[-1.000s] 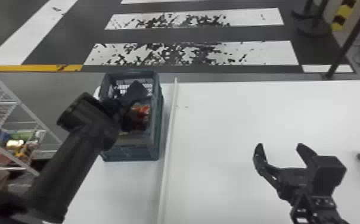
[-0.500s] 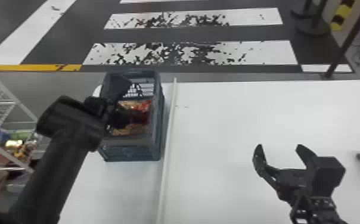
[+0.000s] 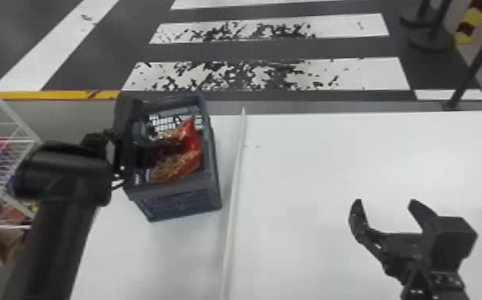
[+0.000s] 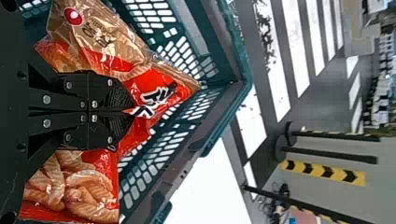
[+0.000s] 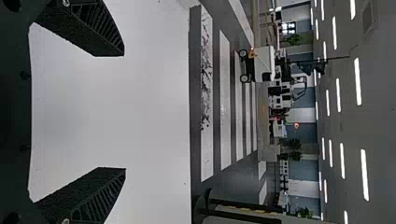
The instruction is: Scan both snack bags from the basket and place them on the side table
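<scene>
The left arm [image 3: 56, 239] reaches up on the left of the basket [image 3: 180, 199], its gripper [image 3: 152, 153] inside, flat black fingers [image 4: 109, 95] together. The right gripper [image 3: 384, 202] is well apart to the basket's right, its fingers [image 5: 100, 191] spread wide, tips pointing away from the robot.

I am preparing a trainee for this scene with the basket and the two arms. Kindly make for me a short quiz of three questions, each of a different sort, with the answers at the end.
1. True or false: the right gripper has its fingers apart.
2. Choose one. Where are the snack bags?
a) on the floor
b) inside the basket
c) between the right gripper's fingers
3. Fill in one word. In the head view, the basket stands to the ____ of the long pale strip on the table.

Key: 1 true; 2 b; 3 left
</scene>
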You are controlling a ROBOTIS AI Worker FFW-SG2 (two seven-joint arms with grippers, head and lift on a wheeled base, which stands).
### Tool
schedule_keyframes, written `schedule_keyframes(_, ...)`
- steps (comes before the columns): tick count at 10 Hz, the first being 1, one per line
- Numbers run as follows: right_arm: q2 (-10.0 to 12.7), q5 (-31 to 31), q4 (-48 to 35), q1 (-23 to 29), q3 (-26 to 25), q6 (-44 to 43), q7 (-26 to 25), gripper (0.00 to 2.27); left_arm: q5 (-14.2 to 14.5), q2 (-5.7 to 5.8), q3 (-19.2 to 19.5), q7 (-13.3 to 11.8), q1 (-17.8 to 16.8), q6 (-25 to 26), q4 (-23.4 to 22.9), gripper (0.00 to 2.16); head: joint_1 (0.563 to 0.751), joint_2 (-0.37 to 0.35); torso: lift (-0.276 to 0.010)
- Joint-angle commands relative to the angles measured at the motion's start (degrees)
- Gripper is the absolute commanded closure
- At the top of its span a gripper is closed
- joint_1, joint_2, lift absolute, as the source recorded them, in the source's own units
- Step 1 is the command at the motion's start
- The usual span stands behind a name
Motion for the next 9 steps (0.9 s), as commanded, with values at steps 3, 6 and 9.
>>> schedule_keyframes(3, 0.1, 0.3, 0.2, -0.1, 0.0, 0.4, 0.0, 0.04, 10.1, -0.17, 6.6, -1.9, 1.5, -1.3, -2.3, 2.14, 0.695, 0.184, -0.075)
schedule_keyframes(6, 0.1, 0.4, 0.1, 0.0, 0.0, 0.5, 0.0, 0.04, 15.3, -0.43, 8.5, -2.0, 3.8, 1.9, -10.6, 2.14, 0.695, 0.179, -0.075)
schedule_keyframes(9, 0.1, 0.4, -0.4, 0.2, 0.0, 0.5, 0.0, 0.04, 21.4, -0.69, 10.4, -1.0, 6.2, 9.6, -22.4, 2.14, 0.695, 0.161, -0.075)
